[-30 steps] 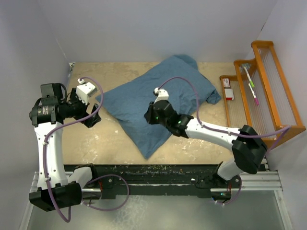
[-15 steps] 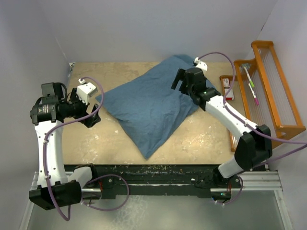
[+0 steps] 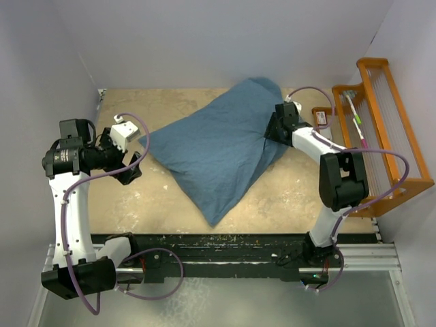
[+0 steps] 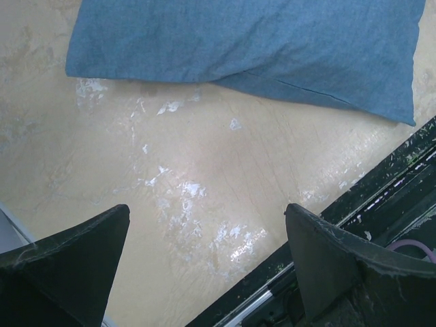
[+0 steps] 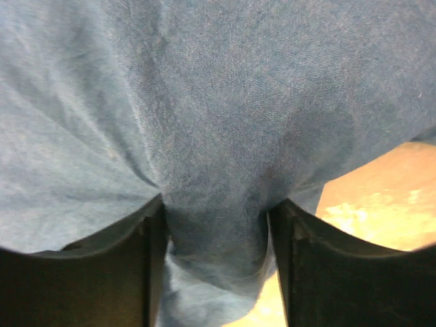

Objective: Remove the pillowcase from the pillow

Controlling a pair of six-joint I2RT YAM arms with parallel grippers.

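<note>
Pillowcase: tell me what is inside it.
Nothing inside shows. The pillowcase looks flat and limp, with no sign of a pillow filling it. The right gripper has only cloth between its fingers.

White arm links point(image 3: 71, 208), black joints point(image 3: 65, 161), purple cables point(image 3: 63, 228), black-fingered left claw point(image 4: 204, 225)

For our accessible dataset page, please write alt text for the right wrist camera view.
The right tool pinches a bunched fold of the slate-blue pillowcase between its two dark fingers. Wrinkled blue cloth fills most of the frame; bare tan table shows at lower right.
</note>
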